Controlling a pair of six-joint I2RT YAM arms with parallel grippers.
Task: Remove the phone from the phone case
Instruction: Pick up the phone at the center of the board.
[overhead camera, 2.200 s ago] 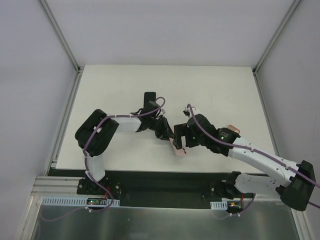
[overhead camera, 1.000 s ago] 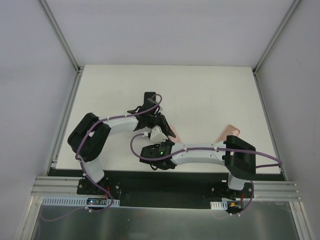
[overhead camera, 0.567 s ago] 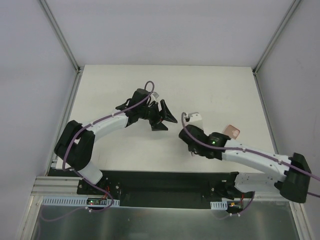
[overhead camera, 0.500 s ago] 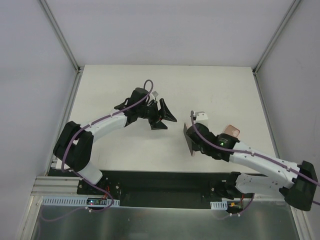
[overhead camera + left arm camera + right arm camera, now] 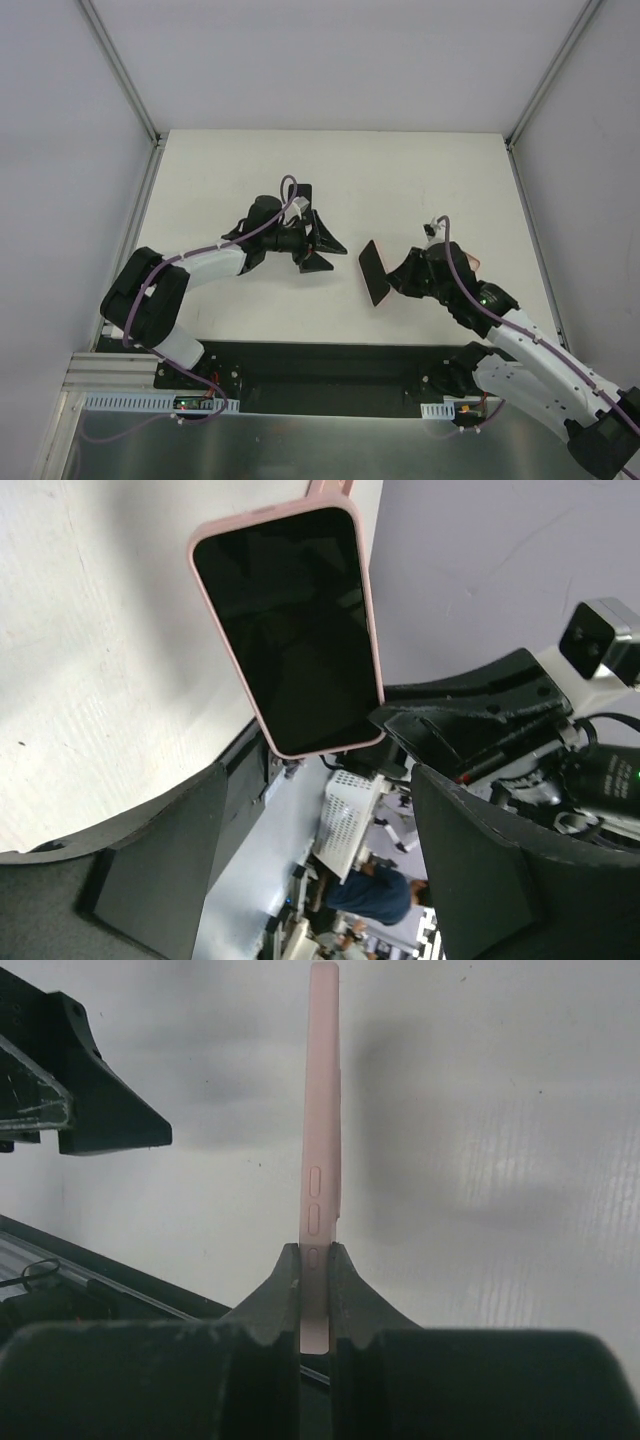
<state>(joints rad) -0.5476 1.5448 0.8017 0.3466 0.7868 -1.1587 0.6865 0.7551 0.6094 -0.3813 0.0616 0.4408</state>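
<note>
- The right hand point(image 5: 393, 282) is clamped tight on the lower end of the phone point(image 5: 374, 272), which sits inside its pink case point(image 5: 321, 1110).
- The phone is held up off the white table point(image 5: 420, 180), standing on its long edge, between the two arms and a little nearer the front edge.
- From the right wrist the case shows edge-on and upright, its side buttons facing the camera, with the two fingers point(image 5: 285, 1285) pressing on its front and back faces.
- The left hand point(image 5: 328, 252) is spread wide and holds nothing. It is level with the phone and just to its left, with a clear gap between them.
- From the left wrist the dark screen faces that hand, ringed by the pink rim of the case, and the phone's lower right corner is in the grip of the right hand.
- A second pink thing point(image 5: 466, 259) lies on the table behind the right arm, mostly hidden by it.
</note>
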